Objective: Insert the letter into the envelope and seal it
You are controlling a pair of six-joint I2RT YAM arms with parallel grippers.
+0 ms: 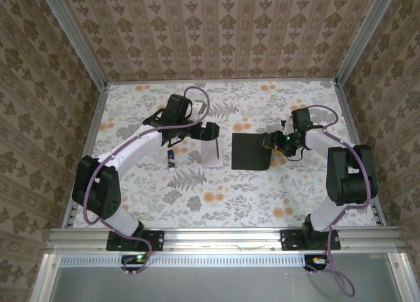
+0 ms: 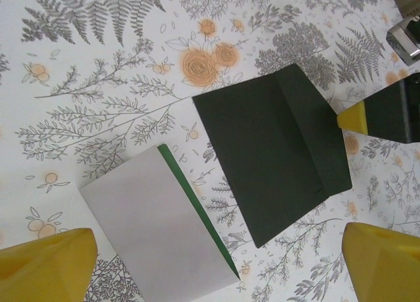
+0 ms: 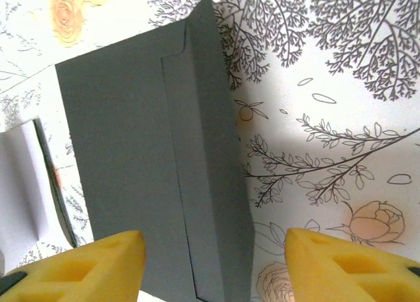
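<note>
Right now the left gripper (image 2: 220, 256) hangs over the letter (image 2: 151, 230), a thin white rectangular paper sheet with a dark green border. Its yellow fingers (image 2: 46, 266) are spread wide, with nothing gripped between them. The sheet lies flat on the floral tablecloth (image 2: 98, 85), just beside the envelope (image 2: 269, 161), a flat matte black paper rectangle, and a narrow strip of cloth shows between the two. I read this as the arm moving clear of the letter.

My right gripper (image 3: 215, 243) hovers low over the envelope's other side, jaws apart and clamped on nothing. The flap (image 3: 213, 157) lies below and between its fingers, folded outward along a crease and, judging by the shadow, lifted a little off the cloth. I think that is why the arm stands there: it has just opened the flap and let go of it.

Since the flap side faces away from the letter, I judge the sheet must be lifted and carried round, not slid straight across. A small white-and-blue glue stick (image 1: 171, 159) lies left of the letter, handy for sealing. Nothing is inserted yet.
</note>
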